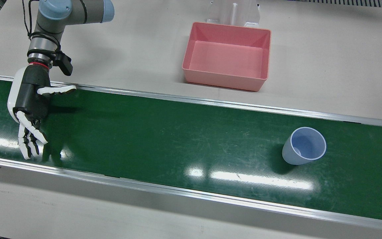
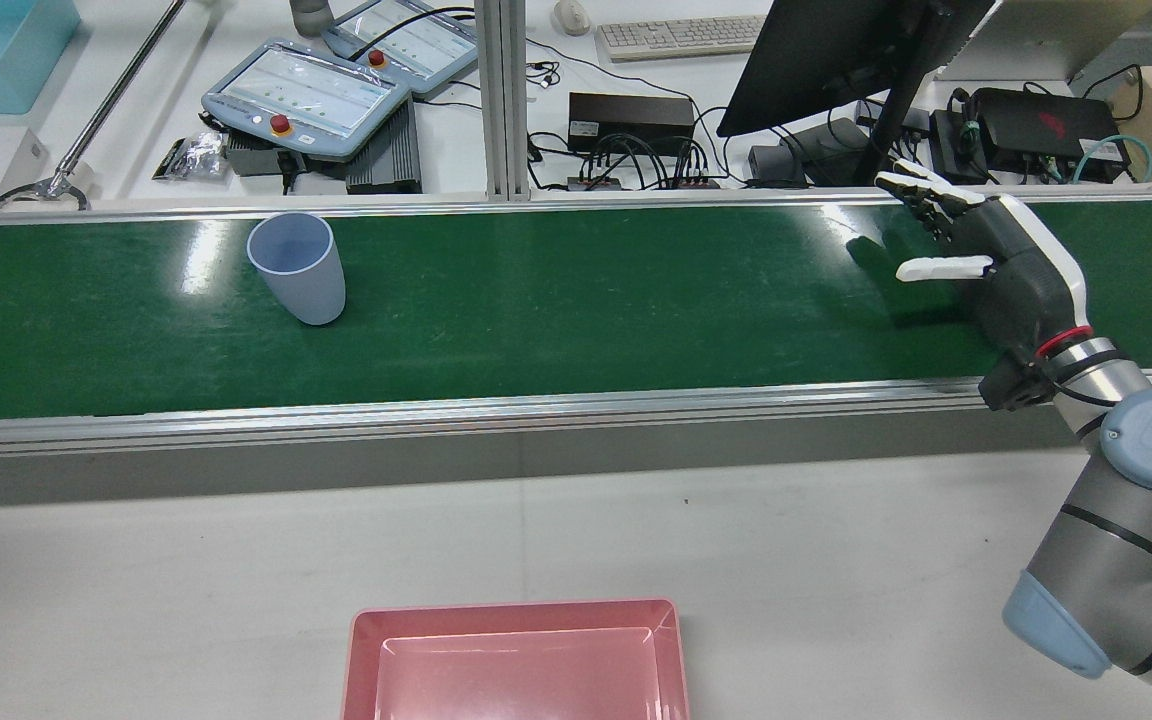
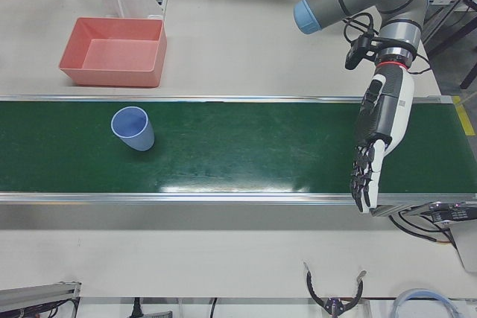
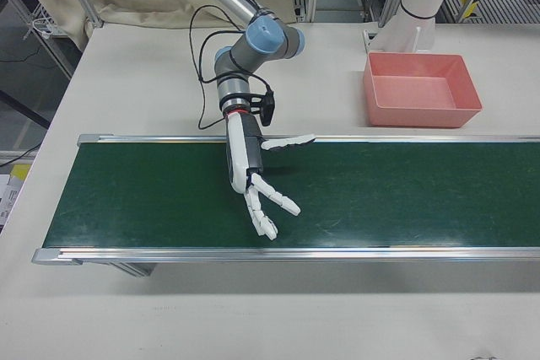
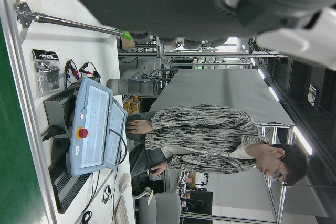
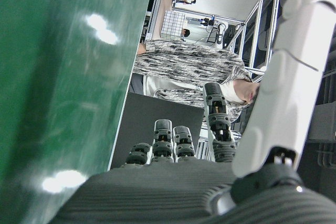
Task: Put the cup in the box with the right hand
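Pale grey table crossed by green conveyor belt. Blue cup stood upright on belt, well apart from right hand, toward belt's opposite end. Pink box set on bare table beside belt, empty, away from hand.

One blue cup, one pink box and one robot hand were visible on one counter.

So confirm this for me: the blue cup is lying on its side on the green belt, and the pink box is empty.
Not quite. The blue cup stands upright on the green belt, mouth up, as the rear view shows. The pink box is indeed empty.
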Action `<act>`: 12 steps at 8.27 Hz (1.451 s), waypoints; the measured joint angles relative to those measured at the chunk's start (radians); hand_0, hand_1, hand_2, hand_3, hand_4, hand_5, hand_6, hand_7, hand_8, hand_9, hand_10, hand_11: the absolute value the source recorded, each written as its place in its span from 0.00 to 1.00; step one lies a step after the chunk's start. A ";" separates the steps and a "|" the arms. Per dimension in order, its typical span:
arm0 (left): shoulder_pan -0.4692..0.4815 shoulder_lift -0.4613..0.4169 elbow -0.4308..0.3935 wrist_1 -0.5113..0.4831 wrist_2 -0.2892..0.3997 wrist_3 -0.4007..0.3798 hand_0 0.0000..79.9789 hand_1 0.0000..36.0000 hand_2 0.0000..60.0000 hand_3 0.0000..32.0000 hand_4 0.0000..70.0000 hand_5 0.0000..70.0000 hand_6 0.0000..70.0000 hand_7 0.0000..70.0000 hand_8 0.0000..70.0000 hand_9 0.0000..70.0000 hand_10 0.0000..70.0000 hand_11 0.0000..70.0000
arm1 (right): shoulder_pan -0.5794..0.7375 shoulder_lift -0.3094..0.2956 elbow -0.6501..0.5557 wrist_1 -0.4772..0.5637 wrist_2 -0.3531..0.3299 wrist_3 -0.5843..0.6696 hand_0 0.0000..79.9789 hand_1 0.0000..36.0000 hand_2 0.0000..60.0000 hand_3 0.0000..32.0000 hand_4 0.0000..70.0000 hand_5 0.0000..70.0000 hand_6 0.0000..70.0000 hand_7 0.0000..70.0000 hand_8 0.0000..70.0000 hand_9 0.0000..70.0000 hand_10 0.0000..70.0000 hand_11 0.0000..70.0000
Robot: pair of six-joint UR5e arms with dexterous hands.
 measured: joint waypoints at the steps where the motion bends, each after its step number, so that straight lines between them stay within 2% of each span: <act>1: 0.000 0.000 0.000 0.000 0.000 0.000 0.00 0.00 0.00 0.00 0.00 0.00 0.00 0.00 0.00 0.00 0.00 0.00 | -0.002 -0.001 0.013 -0.005 0.000 -0.017 0.70 0.39 0.00 0.00 0.25 0.10 0.08 0.25 0.14 0.26 0.04 0.08; 2: 0.000 0.000 0.001 0.000 0.000 0.000 0.00 0.00 0.00 0.00 0.00 0.00 0.00 0.00 0.00 0.00 0.00 0.00 | -0.005 -0.001 0.020 -0.007 0.001 -0.027 0.68 0.46 0.12 0.00 0.20 0.10 0.08 0.25 0.14 0.26 0.04 0.08; 3: 0.000 -0.001 0.001 0.000 0.000 0.000 0.00 0.00 0.00 0.00 0.00 0.00 0.00 0.00 0.00 0.00 0.00 0.00 | -0.010 -0.001 0.022 -0.007 0.001 -0.032 0.70 0.42 0.04 0.00 0.25 0.10 0.08 0.26 0.14 0.26 0.04 0.08; 4: 0.000 -0.001 0.001 -0.001 0.000 0.000 0.00 0.00 0.00 0.00 0.00 0.00 0.00 0.00 0.00 0.00 0.00 0.00 | -0.015 -0.001 0.021 -0.008 0.001 -0.035 0.69 0.44 0.08 0.00 0.23 0.10 0.08 0.26 0.14 0.26 0.04 0.08; 5: 0.000 -0.001 0.001 -0.001 0.000 -0.001 0.00 0.00 0.00 0.00 0.00 0.00 0.00 0.00 0.00 0.00 0.00 0.00 | -0.022 -0.001 0.019 -0.008 0.001 -0.036 0.67 0.52 0.20 0.00 0.18 0.10 0.08 0.26 0.14 0.26 0.04 0.08; 6: 0.000 -0.001 0.001 -0.001 0.000 -0.001 0.00 0.00 0.00 0.00 0.00 0.00 0.00 0.00 0.00 0.00 0.00 0.00 | -0.026 -0.002 0.015 -0.008 0.001 -0.036 0.68 0.47 0.12 0.00 0.21 0.10 0.08 0.26 0.14 0.26 0.04 0.09; 8: 0.000 -0.001 0.001 -0.001 0.000 0.000 0.00 0.00 0.00 0.00 0.00 0.00 0.00 0.00 0.00 0.00 0.00 0.00 | -0.030 -0.003 0.012 -0.008 0.001 -0.036 0.68 0.43 0.08 0.00 0.23 0.09 0.08 0.26 0.14 0.26 0.04 0.08; 9: 0.000 -0.001 0.001 -0.001 0.000 0.000 0.00 0.00 0.00 0.00 0.00 0.00 0.00 0.00 0.00 0.00 0.00 0.00 | -0.031 -0.003 0.011 -0.008 0.001 -0.036 0.69 0.37 0.00 0.00 0.28 0.09 0.08 0.26 0.14 0.26 0.04 0.08; 10: 0.000 -0.001 0.001 -0.001 0.000 0.000 0.00 0.00 0.00 0.00 0.00 0.00 0.00 0.00 0.00 0.00 0.00 0.00 | -0.032 -0.003 0.011 -0.008 0.001 -0.036 0.66 0.47 0.17 0.00 0.21 0.09 0.08 0.27 0.14 0.26 0.04 0.08; 11: 0.000 -0.001 0.001 -0.001 0.000 0.000 0.00 0.00 0.00 0.00 0.00 0.00 0.00 0.00 0.00 0.00 0.00 0.00 | -0.033 -0.002 0.010 -0.008 0.001 -0.036 0.67 0.47 0.17 0.00 0.20 0.09 0.08 0.27 0.14 0.26 0.04 0.08; 12: 0.000 -0.001 0.001 -0.001 0.000 0.000 0.00 0.00 0.00 0.00 0.00 0.00 0.00 0.00 0.00 0.00 0.00 0.00 | -0.033 -0.002 0.010 -0.008 0.001 -0.037 0.68 0.43 0.08 0.00 0.25 0.09 0.08 0.27 0.15 0.26 0.04 0.09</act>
